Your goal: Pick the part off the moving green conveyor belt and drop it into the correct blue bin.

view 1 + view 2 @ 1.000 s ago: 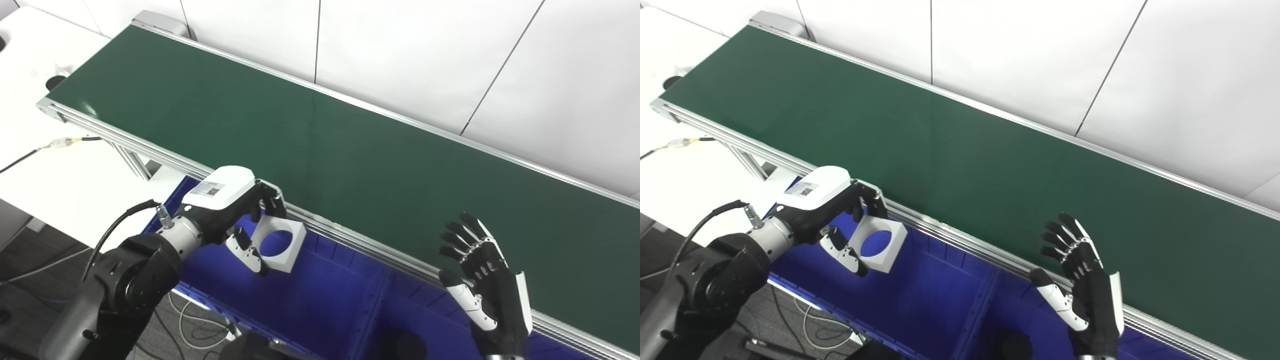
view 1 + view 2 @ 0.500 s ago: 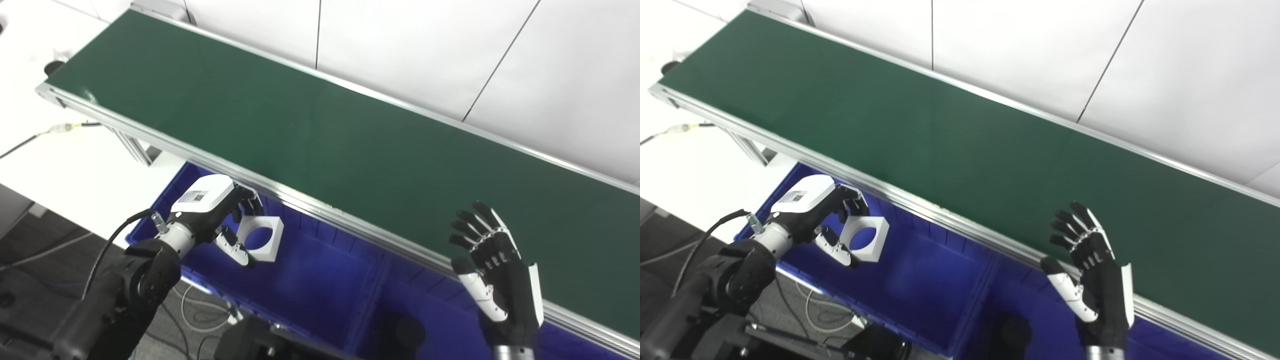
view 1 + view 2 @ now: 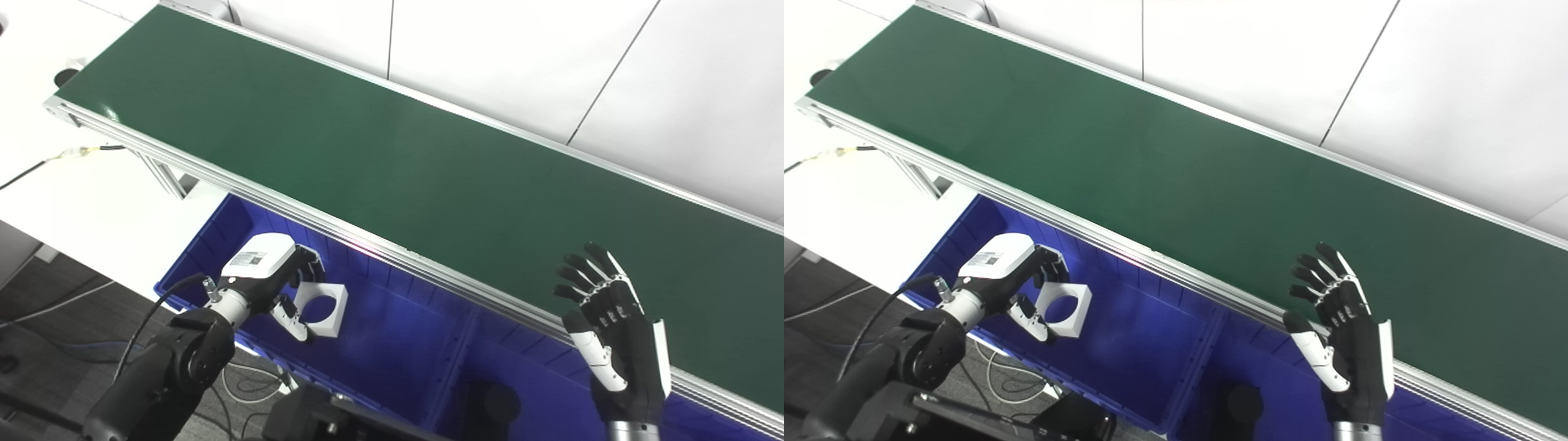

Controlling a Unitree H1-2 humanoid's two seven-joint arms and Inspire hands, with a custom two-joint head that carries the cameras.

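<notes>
1. Left hand (image 3: 269, 278) has its fingers and thumb clamped on the white square part (image 3: 320, 301), a block with a round hole through it.
2. That part hangs inside the left blue bin (image 3: 392, 343), below the conveyor's aluminium rail (image 3: 392, 254).
3. Right hand (image 3: 615, 343) is raised, fingers spread wide, holding nothing, at the near edge of the green conveyor belt (image 3: 367, 153).
4. A dark round part (image 3: 499, 404) lies in the neighbouring blue bin (image 3: 539, 398).
5. The belt surface is bare.

White table (image 3: 92, 202) left; cables (image 3: 245, 383) on dark floor (image 3: 37, 318); white wall panels (image 3: 490, 55) behind.
</notes>
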